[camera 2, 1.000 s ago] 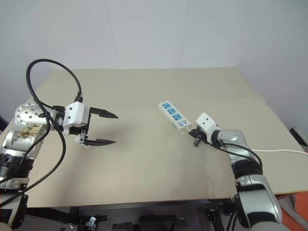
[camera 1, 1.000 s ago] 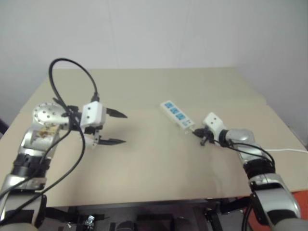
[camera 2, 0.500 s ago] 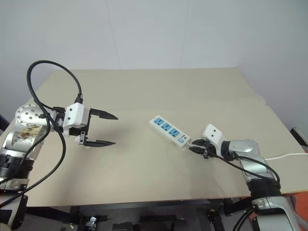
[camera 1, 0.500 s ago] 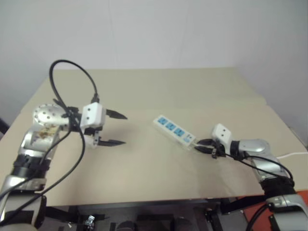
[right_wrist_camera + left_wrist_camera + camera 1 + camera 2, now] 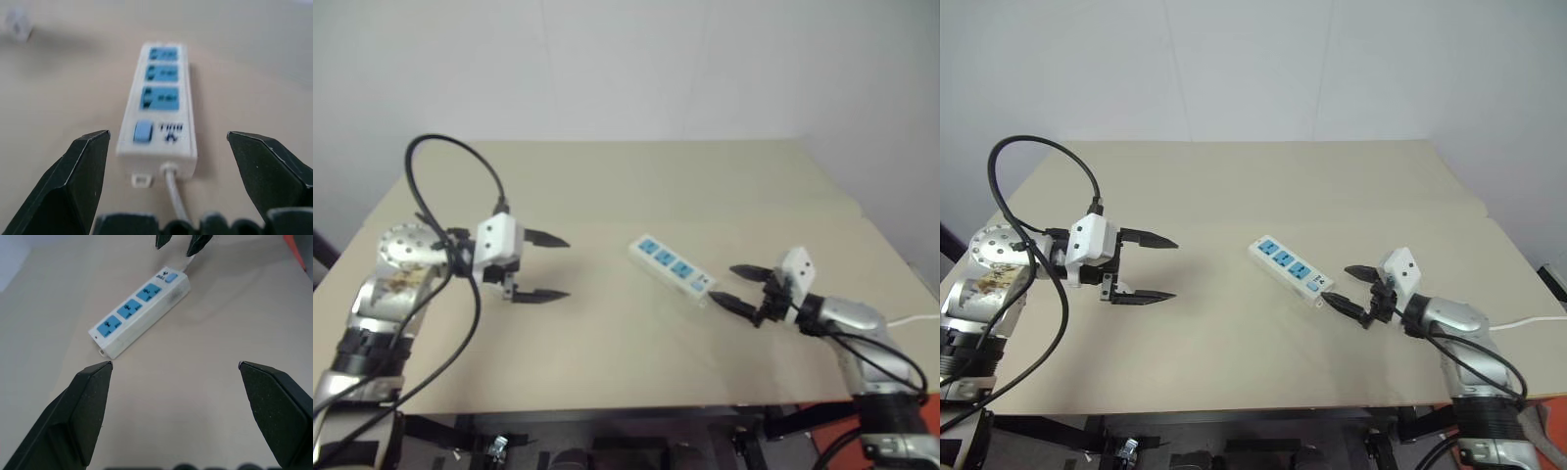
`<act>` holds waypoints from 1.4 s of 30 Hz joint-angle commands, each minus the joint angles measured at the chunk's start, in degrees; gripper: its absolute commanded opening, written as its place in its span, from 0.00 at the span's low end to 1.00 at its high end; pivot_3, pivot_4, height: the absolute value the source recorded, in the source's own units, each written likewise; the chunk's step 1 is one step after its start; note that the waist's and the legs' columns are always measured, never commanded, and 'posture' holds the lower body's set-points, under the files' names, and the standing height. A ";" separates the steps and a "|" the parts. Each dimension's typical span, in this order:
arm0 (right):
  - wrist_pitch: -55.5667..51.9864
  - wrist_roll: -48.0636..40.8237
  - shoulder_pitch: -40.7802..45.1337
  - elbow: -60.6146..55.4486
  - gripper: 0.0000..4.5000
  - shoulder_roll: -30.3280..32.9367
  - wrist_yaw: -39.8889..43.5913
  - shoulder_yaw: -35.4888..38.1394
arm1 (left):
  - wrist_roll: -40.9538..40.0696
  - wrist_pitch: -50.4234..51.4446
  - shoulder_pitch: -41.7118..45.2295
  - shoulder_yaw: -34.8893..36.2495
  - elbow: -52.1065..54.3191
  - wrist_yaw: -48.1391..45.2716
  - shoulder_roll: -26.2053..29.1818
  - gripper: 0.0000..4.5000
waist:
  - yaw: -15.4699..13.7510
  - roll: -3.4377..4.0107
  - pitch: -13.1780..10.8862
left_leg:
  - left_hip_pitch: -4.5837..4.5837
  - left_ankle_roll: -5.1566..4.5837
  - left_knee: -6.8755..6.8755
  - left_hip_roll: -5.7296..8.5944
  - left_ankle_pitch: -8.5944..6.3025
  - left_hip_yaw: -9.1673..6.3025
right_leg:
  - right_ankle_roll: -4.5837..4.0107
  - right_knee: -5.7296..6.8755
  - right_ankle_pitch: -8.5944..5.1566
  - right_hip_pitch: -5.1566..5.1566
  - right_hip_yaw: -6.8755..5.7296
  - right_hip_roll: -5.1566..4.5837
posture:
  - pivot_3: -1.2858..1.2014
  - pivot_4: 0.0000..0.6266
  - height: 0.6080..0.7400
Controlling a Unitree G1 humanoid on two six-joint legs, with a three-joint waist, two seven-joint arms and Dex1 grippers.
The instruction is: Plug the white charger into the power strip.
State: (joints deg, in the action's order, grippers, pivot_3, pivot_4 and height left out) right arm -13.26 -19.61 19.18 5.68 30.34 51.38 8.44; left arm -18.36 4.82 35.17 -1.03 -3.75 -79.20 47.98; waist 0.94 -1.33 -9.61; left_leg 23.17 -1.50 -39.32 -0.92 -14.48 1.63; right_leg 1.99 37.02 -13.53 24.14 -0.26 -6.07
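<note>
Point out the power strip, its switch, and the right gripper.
power strip [image 5: 139, 316]: left wrist view, blue middle socket.
switch [image 5: 143, 131]: right wrist view, blue button at the cable end.
right gripper [image 5: 1348, 285]: right eye view, gap midway between its spread fingertips.

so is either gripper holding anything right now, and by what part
Nothing is held. The left gripper hangs over the table with its jaws open and empty. The right gripper has its jaws open just off the switch end of the power strip, not touching it.
</note>
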 commanded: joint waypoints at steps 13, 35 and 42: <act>3.79 3.11 2.54 1.76 1.00 -7.82 -9.32 -3.70 | -2.96 2.90 -2.41 1.95 5.05 2.51 0.14 1.00 | -0.10 0.00 0.00 | 0.07 -0.01 0.00 0.02 0.00 0.00 | 0.00 0.03 0.00 0.02 0.00 0.00 | 0.52 0.24 1.00; 10.02 4.15 5.06 13.67 1.00 -9.26 -4.96 -5.86 | -2.74 2.93 -3.10 1.94 5.24 2.59 0.59 1.00 | 0.05 0.00 0.00 | 0.04 0.00 0.00 0.01 0.00 0.02 | 0.00 0.03 0.00 0.02 0.03 0.00 | 0.52 0.24 1.00; 13.10 6.00 6.45 20.63 1.00 -10.34 -4.53 -6.59 | -2.80 2.93 -2.86 2.01 5.03 2.27 1.17 1.00 | 0.23 -0.05 0.04 | -0.06 0.00 0.00 0.01 0.00 0.02 | 0.00 -0.01 0.00 -0.03 0.04 0.01 | 0.52 0.24 1.00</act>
State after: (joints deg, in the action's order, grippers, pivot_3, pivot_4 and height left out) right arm -1.05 -14.01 25.41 24.48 20.36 46.39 2.26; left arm -20.34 7.83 31.69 -0.95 -0.14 -77.01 48.10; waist 1.16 -1.38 -9.57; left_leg 23.07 -1.50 -39.32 -0.91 -14.48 1.65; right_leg 1.99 37.01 -13.53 24.07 -0.21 -6.06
